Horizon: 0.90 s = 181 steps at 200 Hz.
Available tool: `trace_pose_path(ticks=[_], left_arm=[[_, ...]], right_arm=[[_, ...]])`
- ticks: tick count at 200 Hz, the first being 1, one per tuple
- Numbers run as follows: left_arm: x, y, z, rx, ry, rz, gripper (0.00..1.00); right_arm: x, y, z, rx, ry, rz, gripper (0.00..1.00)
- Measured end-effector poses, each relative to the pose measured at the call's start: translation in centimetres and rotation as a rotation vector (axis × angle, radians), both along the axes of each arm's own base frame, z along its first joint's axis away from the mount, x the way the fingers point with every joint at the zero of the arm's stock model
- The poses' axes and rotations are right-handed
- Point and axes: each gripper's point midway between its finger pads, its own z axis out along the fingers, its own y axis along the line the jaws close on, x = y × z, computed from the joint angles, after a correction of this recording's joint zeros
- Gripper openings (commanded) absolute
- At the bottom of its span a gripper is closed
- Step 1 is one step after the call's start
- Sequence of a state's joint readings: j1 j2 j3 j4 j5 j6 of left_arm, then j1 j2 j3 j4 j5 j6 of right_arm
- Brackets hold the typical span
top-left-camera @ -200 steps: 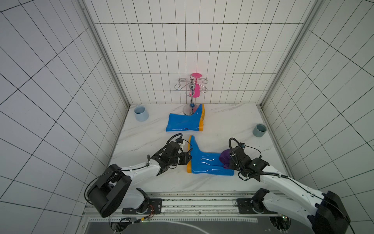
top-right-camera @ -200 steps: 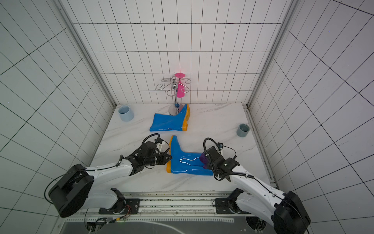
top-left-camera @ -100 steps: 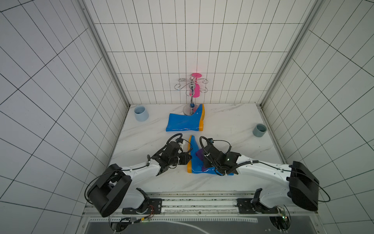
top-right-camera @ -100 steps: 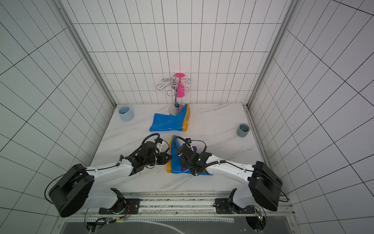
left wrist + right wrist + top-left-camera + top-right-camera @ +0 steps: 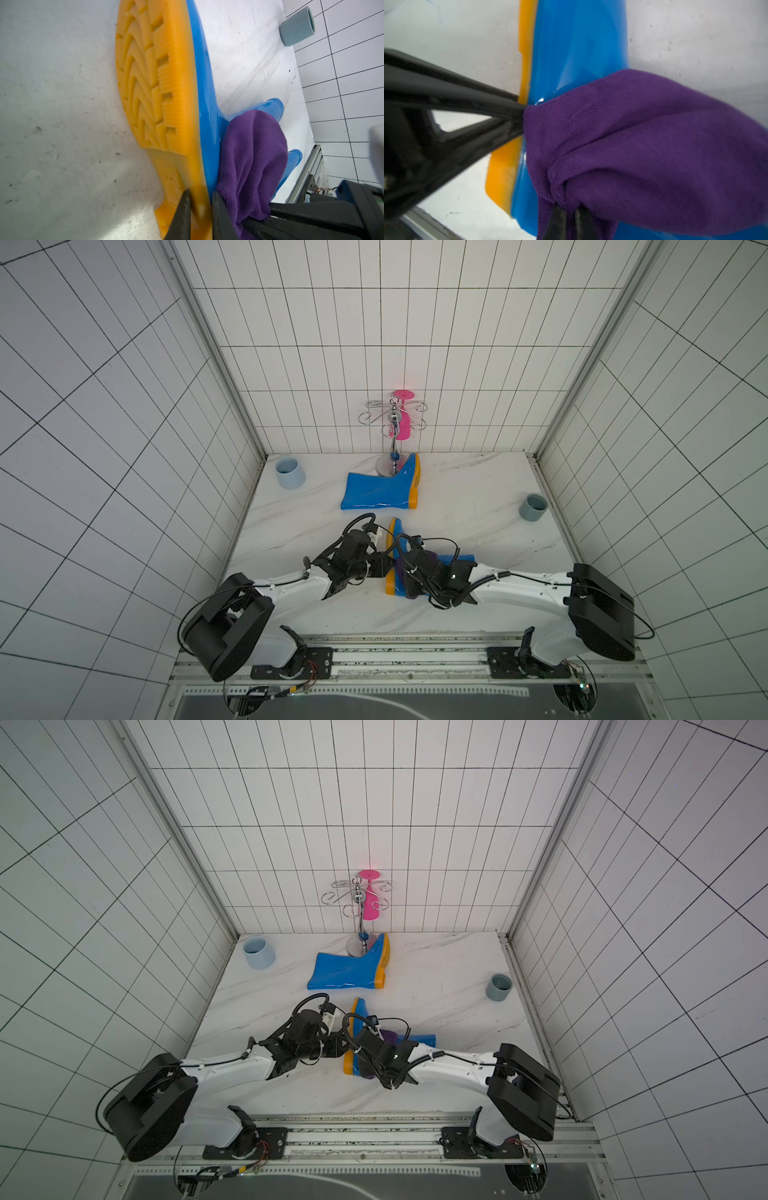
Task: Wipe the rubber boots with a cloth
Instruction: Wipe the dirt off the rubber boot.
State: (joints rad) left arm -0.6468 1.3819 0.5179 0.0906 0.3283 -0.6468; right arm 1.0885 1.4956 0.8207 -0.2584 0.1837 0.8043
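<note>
Two glossy blue rubber boots with orange soles lie on their sides on the marble floor. The far boot (image 5: 380,491) (image 5: 347,973) rests at the foot of a chrome stand. My left gripper (image 5: 200,199) (image 5: 384,568) is shut on the heel edge of the near boot's (image 5: 459,561) (image 5: 360,1011) (image 5: 204,83) (image 5: 577,41) orange sole (image 5: 149,83). My right gripper (image 5: 571,209) (image 5: 402,572) is shut on the purple cloth (image 5: 643,135) (image 5: 253,155) (image 5: 388,1036). The cloth presses on the boot's blue side at the ankle, right beside the sole. The arms hide much of this boot in both top views.
A light blue cup (image 5: 289,472) stands at the back left, a grey-blue cup (image 5: 533,507) (image 5: 297,26) at the right wall. The chrome stand (image 5: 392,423) holds a pink glass (image 5: 403,427) at the back wall. A metal rail (image 5: 407,641) runs along the front edge.
My right gripper has dragged the cloth leftward along the near boot, from the shaft's open end to the ankle beside the sole. The left gripper has kept its hold.
</note>
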Motion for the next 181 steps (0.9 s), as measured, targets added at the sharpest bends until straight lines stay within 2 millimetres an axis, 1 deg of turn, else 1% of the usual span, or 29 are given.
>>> trace_pose_path(ticks=[9, 24, 41, 65, 96, 142, 162, 181], left_arm=[[0.0, -0.1, 0.0, -0.002, 0.002, -0.004, 0.15], [0.1, -0.4, -0.1, -0.006, 0.007, -0.011, 0.15], [0.2, -0.6, -0.1, -0.009, 0.01, -0.021, 0.15], [0.8, -1.2, -0.1, -0.014, 0.0, -0.028, 0.15], [0.9, -1.5, -0.2, -0.02, -0.003, -0.043, 0.15], [0.8, -1.6, -0.3, -0.033, -0.019, -0.05, 0.14], [0.9, -1.6, -0.3, -0.039, -0.022, -0.053, 0.14], [0.9, -1.7, -0.3, -0.044, -0.025, -0.056, 0.14]], right_arm=[[-0.2, -0.8, -0.6, -0.008, 0.011, -0.014, 0.0], [-0.3, -2.0, -1.0, -0.004, 0.025, -0.041, 0.0], [-0.2, -3.3, -1.0, -0.007, 0.034, -0.074, 0.0], [0.3, -4.9, -0.9, -0.009, 0.044, -0.125, 0.0], [0.3, -8.3, -1.5, -0.03, 0.069, -0.208, 0.0], [-0.6, -12.7, -1.8, -0.08, 0.119, -0.323, 0.0], [-1.3, -15.0, -2.4, -0.131, 0.154, -0.379, 0.0], [-2.0, -16.3, -2.6, -0.153, 0.18, -0.415, 0.0]])
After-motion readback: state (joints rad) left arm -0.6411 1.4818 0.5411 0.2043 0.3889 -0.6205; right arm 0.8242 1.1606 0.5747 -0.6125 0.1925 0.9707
